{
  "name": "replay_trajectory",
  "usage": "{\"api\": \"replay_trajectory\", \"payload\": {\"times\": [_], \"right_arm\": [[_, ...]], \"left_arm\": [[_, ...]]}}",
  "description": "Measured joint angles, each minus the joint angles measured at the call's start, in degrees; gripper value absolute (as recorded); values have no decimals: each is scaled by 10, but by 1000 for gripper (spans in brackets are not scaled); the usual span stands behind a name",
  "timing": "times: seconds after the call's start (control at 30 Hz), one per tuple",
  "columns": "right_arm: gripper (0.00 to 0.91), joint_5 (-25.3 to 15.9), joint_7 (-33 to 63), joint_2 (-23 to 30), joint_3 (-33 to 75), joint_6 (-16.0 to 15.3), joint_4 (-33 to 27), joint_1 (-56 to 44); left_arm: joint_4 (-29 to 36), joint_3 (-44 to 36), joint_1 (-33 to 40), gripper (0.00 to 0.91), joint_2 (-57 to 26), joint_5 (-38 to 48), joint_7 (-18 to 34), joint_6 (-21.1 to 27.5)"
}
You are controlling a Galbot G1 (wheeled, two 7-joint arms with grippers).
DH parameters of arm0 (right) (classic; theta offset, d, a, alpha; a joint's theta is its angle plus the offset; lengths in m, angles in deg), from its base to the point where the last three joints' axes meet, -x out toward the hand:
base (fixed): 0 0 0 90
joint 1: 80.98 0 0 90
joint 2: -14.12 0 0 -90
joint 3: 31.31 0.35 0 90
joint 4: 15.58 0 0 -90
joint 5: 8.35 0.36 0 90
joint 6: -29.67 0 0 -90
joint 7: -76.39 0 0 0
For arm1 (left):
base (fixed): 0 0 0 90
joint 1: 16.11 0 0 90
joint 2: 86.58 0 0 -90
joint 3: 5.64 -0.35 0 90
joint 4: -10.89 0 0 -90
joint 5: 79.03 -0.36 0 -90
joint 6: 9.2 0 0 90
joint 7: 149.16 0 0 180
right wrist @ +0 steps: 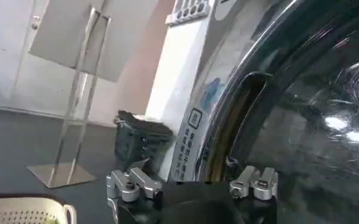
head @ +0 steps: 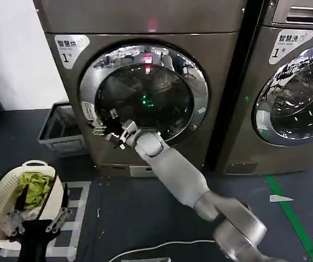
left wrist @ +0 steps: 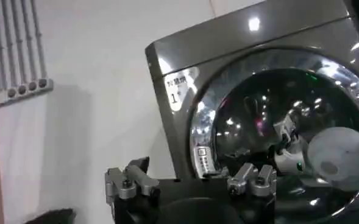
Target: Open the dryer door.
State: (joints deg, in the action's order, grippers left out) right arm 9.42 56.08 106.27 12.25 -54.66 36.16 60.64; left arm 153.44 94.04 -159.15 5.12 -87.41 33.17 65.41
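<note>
Right gripper (head: 106, 131) sits with fingers spread open at the left rim of the dryer door (head: 145, 95), beside the handle recess; no grasp visible. Door is shut, flush with the dryer (head: 145, 22). Left gripper (head: 36, 218) hangs low, open, near the laundry basket (head: 3, 202).

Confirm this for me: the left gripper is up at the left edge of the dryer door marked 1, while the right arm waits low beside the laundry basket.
The arms are swapped. In the head view the right gripper is at the left edge of the dryer door marked 1, fingers open, while the left gripper waits low beside the laundry basket.
</note>
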Motion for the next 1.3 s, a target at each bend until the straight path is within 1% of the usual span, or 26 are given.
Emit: {"api": "replay_trajectory", "payload": {"times": [0.27,0.5,0.6,0.8,0.87,0.93,1.0,1.13,1.3], "right_arm": [[907,4,-41,0,-6,11,1,3],[907,36,-86,-1,-22,24,33,-7],[907,55,-90,-2,-30,24,51,-9],[907,72,-114,-54,-42,33,103,-26],[907,90,-129,-76,-50,37,127,-34],[907,117,-159,-100,-58,58,152,-42],[907,136,-185,-121,-60,73,172,-48],[907,176,-251,-166,-58,81,215,-63],[907,219,-335,-225,-45,82,265,-78]], "left_arm": [[0,-2,-1,907,3,-1,0,-2],[-7,5,7,907,-1,2,0,-2],[-12,7,10,907,-2,2,0,-2],[-16,6,15,907,-2,1,-1,-1],[-18,12,21,907,-5,8,-5,8],[-24,23,30,907,-10,24,-14,19],[-31,36,42,907,-16,38,-25,28],[-52,68,72,907,-31,70,-52,48],[-76,110,108,907,-48,93,-84,66]]}}
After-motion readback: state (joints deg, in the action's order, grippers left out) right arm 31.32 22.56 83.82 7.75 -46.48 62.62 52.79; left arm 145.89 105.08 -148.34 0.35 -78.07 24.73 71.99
